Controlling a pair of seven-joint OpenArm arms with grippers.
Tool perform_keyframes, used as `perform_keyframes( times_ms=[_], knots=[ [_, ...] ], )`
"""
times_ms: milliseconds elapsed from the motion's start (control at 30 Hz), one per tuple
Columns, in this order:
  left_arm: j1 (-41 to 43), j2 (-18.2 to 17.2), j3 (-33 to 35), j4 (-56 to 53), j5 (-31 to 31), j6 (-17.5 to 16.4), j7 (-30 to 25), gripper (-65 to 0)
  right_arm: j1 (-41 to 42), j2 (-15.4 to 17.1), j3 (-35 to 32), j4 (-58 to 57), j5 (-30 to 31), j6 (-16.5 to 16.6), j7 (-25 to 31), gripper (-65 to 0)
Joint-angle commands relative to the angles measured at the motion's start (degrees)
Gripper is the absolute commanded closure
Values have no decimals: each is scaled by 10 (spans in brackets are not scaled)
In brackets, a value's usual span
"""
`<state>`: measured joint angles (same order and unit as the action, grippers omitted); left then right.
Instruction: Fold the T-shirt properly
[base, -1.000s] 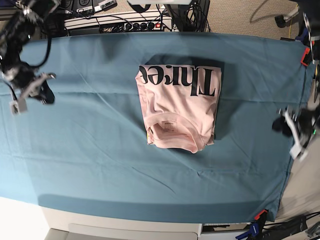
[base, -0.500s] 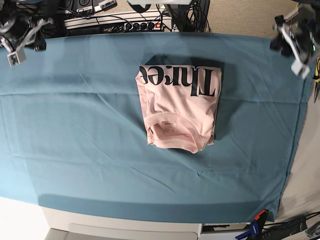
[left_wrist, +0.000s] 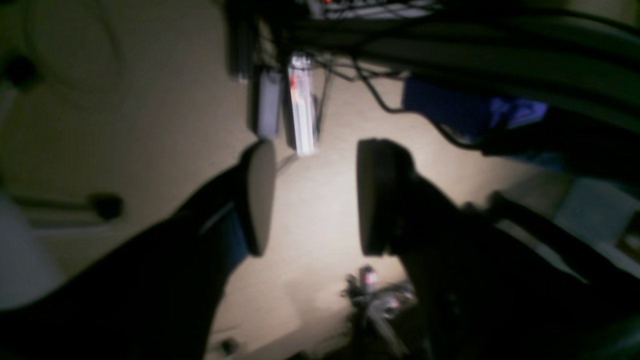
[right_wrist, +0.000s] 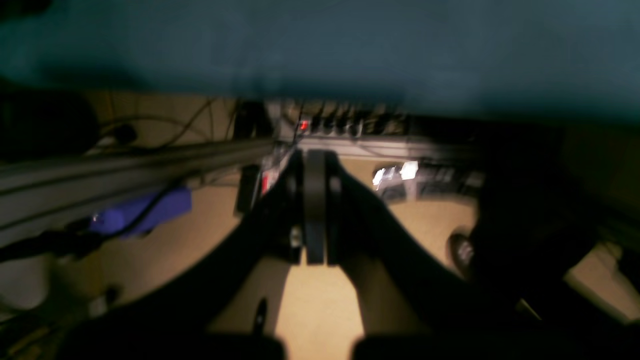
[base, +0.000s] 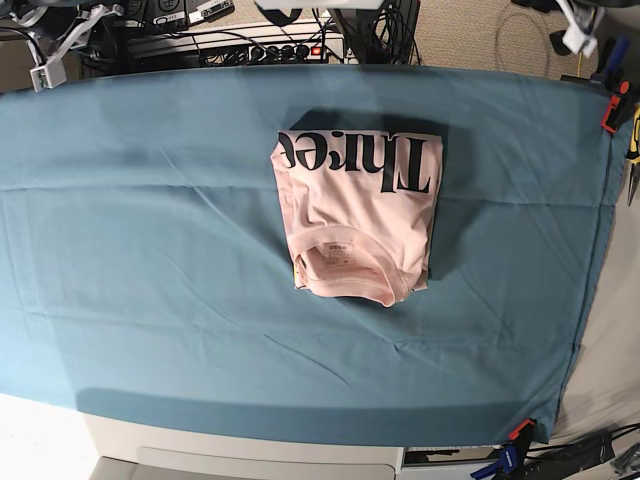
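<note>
Left claw (left_wrist: 310, 197) agape, right claw (right_wrist: 315, 210) closed.

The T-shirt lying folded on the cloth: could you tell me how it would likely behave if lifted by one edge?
The T-shirt is thin, soft fabric, so it would probably droop. Its stacked layers look loose and would likely unfold. It seems light.

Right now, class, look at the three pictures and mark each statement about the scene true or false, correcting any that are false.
1. The T-shirt lies folded on the teal cloth. True.
2. The left gripper is clamped on the shirt. False: its jaws stand apart, holding nothing, over the floor.
3. The right gripper has its jaws pressed together. True.
4. The shirt's lettering faces down, hidden. False: black lettering shows along the far edge.
5. The neck label shows. True.
</note>
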<state>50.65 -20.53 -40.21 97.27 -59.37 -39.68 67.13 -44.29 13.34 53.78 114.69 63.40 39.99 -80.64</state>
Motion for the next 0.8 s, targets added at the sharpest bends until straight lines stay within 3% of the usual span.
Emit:
perform_keyframes(
  times_ms=[0, 167, 333, 467, 600, 733, 767],
  knots=[
    [7, -6, -4, -21, -21, -3, -1, -255, 3, 10, 5, -20, 7, 0, 6, 0],
    [-17, -6, 9, -150, -37, -3, -1, -255, 40, 30, -18, -203, 27, 0, 6, 0],
    [-58, -6, 92, -249, -32, -3, -3, -255, 92, 74, -95, -424, 25, 0, 6, 0],
    [-96, -6, 189, -304, 61, -3, -70, -255, 152, 89, -139, -588, -8, 0, 6, 0],
    [-135, -6, 279, -344, 200, -3, -180, -255, 209, 89, -175, -718, -131, 0, 112, 0],
    [-175, -4, 361, -383, 326, -2, -299, -255, 256, 88, -236, -813, -281, 0, 283, 0],
    [-185, -2, 380, -394, 356, 21, -331, -255, 265, 87, -253, -831, -314, 0, 339, 0]
  ],
)
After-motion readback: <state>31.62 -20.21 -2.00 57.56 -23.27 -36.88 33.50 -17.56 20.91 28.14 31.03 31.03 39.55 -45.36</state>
